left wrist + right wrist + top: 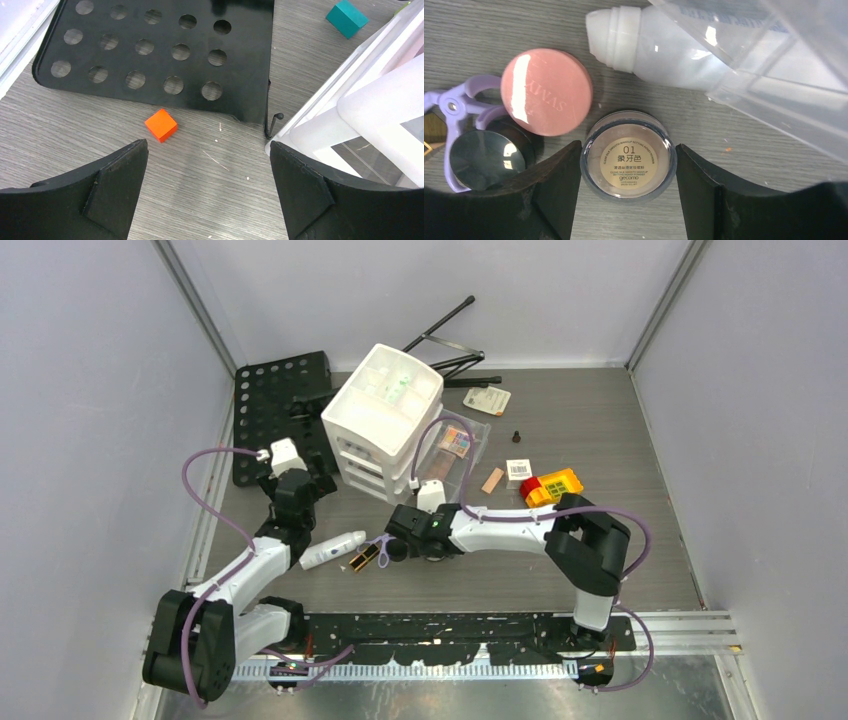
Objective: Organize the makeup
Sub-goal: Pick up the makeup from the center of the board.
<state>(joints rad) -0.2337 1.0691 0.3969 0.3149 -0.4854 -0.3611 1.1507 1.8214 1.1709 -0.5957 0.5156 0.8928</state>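
At table centre, near side: right arm, folded at the elbow, forearm stretched leftward and low. The right gripper (628, 170) points down at the table (734, 30), its fingers (556, 185) standing against both sides of the powder jar (628, 162). Whether they press it or merely touch it cannot be told.

Powder jar: round, clear-walled, upright on the table. It has a beige label printed "01" with small text.

Pink compact (546, 92): round and glossy, with embossed lettering. It lies just beside the jar, up and left of it, overlapping a dark shiny disc (481, 157).

Eyelash curler (454, 100): lilac handles, at the left edge of the right wrist view.

White bottle (659, 47): on its side beyond the jar, cap toward the compact, body partly behind a clear plastic piece (784, 95).

At table left: left arm extended forward. The left gripper (207, 165) has its jaws spread wide with nothing between them, over bare table. It is near an orange cube (161, 125), a black perforated plate (150, 50) and a white drawer unit (360, 100). A teal block (346, 17) lies farther back.
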